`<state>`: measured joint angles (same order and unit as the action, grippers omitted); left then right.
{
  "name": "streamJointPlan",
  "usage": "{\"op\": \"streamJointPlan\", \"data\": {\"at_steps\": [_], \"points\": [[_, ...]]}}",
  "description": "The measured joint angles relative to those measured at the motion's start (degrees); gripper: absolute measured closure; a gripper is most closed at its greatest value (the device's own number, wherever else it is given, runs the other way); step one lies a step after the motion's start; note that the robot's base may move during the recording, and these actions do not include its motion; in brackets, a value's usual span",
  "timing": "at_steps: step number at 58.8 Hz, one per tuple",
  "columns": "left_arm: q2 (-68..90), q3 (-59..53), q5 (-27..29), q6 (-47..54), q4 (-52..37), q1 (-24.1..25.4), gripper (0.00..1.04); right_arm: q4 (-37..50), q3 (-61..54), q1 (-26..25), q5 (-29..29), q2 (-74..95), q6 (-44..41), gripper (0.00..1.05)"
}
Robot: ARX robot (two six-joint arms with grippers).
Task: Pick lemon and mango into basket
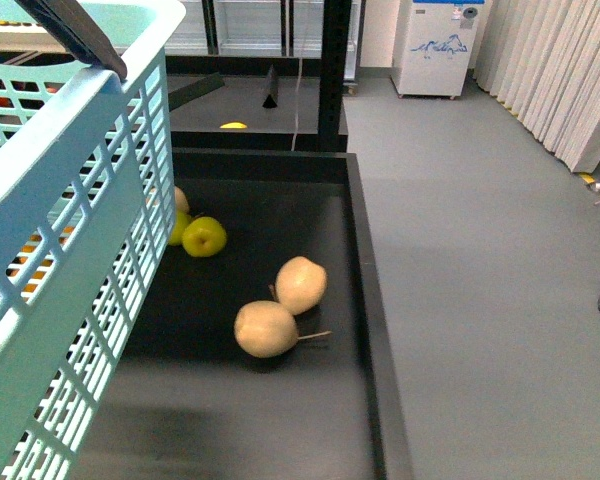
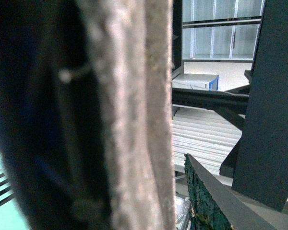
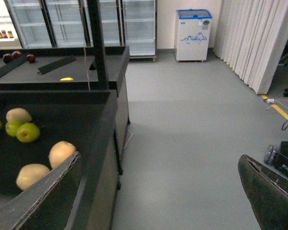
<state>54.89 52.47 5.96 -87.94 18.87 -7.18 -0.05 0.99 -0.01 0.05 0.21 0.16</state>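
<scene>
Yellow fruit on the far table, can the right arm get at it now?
Probably not: the yellow fruit lies beyond the near tray and a black post, and the right gripper hangs open over the floor.

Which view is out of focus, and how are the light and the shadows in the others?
Left wrist view: a close, mostly dark shape with a pale fuzzy edge fills much of the left half, blurred; only the far cabinets are fairly sharp. Front view: even light, the pears sharp with soft shadows, the near basket slightly soft. Right wrist view: bright and clear throughout.
</scene>
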Motion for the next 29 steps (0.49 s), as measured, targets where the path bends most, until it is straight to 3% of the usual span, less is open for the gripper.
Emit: {"op": "streamJointPlan", "data": {"at_steps": [29], "points": [[0.02,0.0,0.0,0.02,0.0,0.02,0.78,-0.04,0.0,0.02,0.09,0.02,0.0,0.09]]}}
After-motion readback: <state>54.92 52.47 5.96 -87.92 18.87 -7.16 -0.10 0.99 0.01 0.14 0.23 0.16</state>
